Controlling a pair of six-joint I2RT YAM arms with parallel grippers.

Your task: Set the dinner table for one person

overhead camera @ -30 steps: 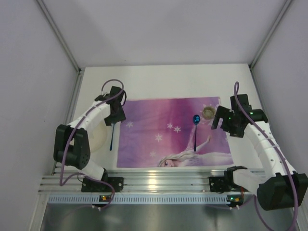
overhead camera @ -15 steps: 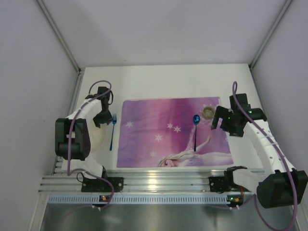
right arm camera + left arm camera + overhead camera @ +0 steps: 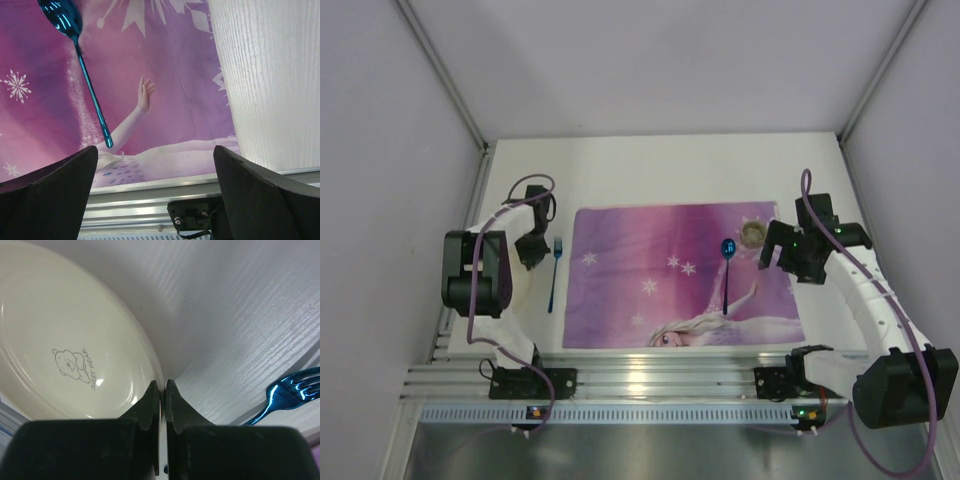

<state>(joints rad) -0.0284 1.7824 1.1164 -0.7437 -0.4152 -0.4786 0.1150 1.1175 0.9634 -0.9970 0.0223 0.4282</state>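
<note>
Now the left gripper (image 3: 162,385) has its jaws closed on the rim of the cream plate (image 3: 65,340) at the dinner table's (image 3: 660,165) left side, the purple placemat (image 3: 650,250) lying to its right beyond the fork (image 3: 554,272), while the right gripper (image 3: 155,150) hangs wide open, farther off.

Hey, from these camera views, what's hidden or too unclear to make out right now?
Top view: the plate is mostly hidden under the left arm; only a sliver shows.
Left wrist view: the fork shows only its tines; its handle is hidden behind the left gripper.
Top view: the small round container beside the spoon is too small to identify.
Right wrist view: the spoon's bowl is cut by the top edge.
</note>
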